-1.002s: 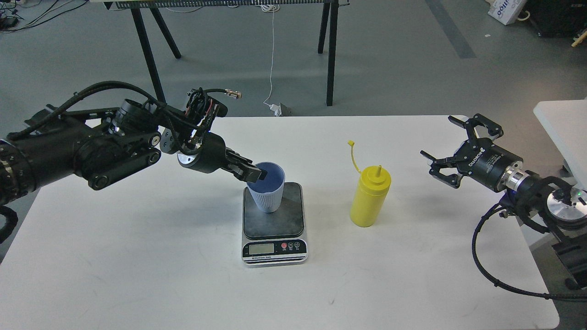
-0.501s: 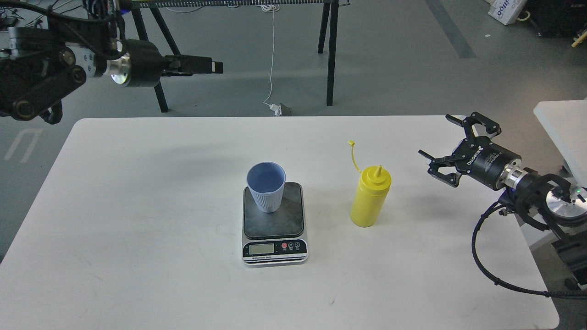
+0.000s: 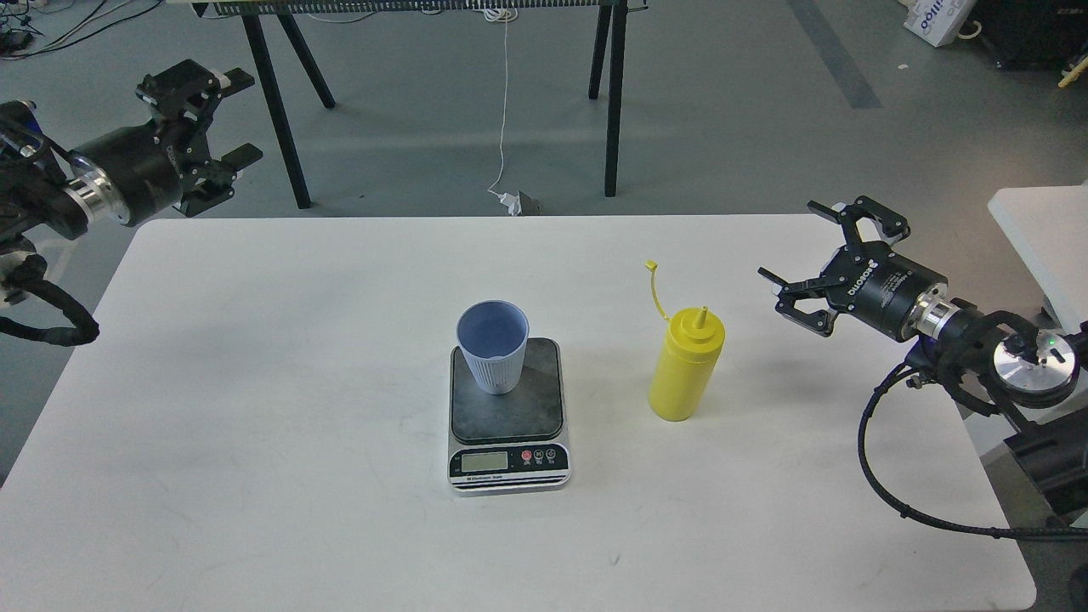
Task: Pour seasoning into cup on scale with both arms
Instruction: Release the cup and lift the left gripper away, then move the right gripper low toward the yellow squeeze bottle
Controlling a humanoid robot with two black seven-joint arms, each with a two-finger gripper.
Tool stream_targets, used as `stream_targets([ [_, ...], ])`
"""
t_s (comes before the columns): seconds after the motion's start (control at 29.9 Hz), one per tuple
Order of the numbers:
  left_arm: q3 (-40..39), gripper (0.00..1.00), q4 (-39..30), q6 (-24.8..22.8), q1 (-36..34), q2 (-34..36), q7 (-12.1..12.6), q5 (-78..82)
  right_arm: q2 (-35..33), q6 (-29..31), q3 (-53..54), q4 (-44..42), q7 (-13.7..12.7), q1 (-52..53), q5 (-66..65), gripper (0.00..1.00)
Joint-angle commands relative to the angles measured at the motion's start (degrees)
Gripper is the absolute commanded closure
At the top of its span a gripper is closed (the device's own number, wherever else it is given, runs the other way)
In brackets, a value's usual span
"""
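The light-blue ribbed cup (image 3: 494, 354) stands upright and empty on the dark plate of the scale (image 3: 508, 421) at the table's middle. The yellow seasoning bottle (image 3: 685, 366) stands upright to the right of the scale, its cap off and hanging on its strap. My right gripper (image 3: 801, 252) is open and empty, right of the bottle and apart from it, pointing left toward it. My left gripper (image 3: 229, 119) is open and empty, up beyond the table's far left corner, far from the cup.
The white table (image 3: 255, 442) carries only the scale, cup and bottle. Black legs of another table (image 3: 614, 102) stand on the grey floor behind. A second white surface (image 3: 1041, 229) is at the right edge.
My left gripper let go of the cup's rim, lifted away up and to the left, and now sits beyond the far left corner. My right gripper has moved slightly left toward the bottle.
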Motion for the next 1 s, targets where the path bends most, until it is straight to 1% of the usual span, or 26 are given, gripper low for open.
stream_targets([
  [0.0, -0.2, 0.01, 0.2, 0.0, 0.3, -0.1, 0.0, -0.3, 0.0, 0.0, -0.1, 0.0, -0.1, 0.3, 0.0, 0.03],
  [0.17, -0.2, 0.01, 0.6, 0.0, 0.4, -0.1, 0.0, -0.2, 0.0, 0.0, 0.0, 0.7, -0.3, 1.5, 0.4, 0.03],
  [0.27, -0.1, 0.01, 1.3, 0.0, 1.0, -0.1, 0.0, 0.1, -1.1, 0.0, 1.2, 3.9, -0.4, 2.1, 2.3, 0.03],
  [0.33, -0.2, 0.01, 1.4, 0.0, 2.1, -0.1, 0.0, 0.0, -3.3, 0.0, 2.8, 5.8, -0.8, 2.3, 6.4, 0.03],
  [0.43, -0.1, 0.01, 1.6, 0.0, 2.9, -0.7, 0.0, 0.1, -8.9, 0.0, 2.9, 6.1, -1.2, 2.0, 17.7, 0.02],
  [0.53, -0.1, 0.01, 2.5, 0.0, 3.2, -2.4, 0.0, 0.2, -13.3, 0.0, 3.1, 6.3, -3.3, 0.5, 28.5, 0.02],
  [0.57, -0.1, 0.01, 3.2, 0.0, 3.2, -2.8, 0.0, 0.2, -14.7, 0.0, 3.4, 6.6, -3.7, -0.9, 32.4, 0.02],
  [0.7, 0.0, 0.01, 5.7, 0.0, 3.6, -5.0, 0.0, 0.3, -18.7, 0.0, 3.5, 11.6, -3.7, -9.6, 47.4, 0.02],
  [0.77, 0.0, 0.01, 5.9, 0.0, 3.6, -5.8, 0.0, 0.3, -19.2, 0.0, 3.5, 14.3, -3.7, -14.4, 50.1, 0.02],
  [0.97, -0.1, 0.01, 5.8, 0.0, 4.2, -5.6, 0.0, 0.3, -19.2, 0.0, 5.5, 21.3, -3.7, -27.8, 50.9, 0.02],
])
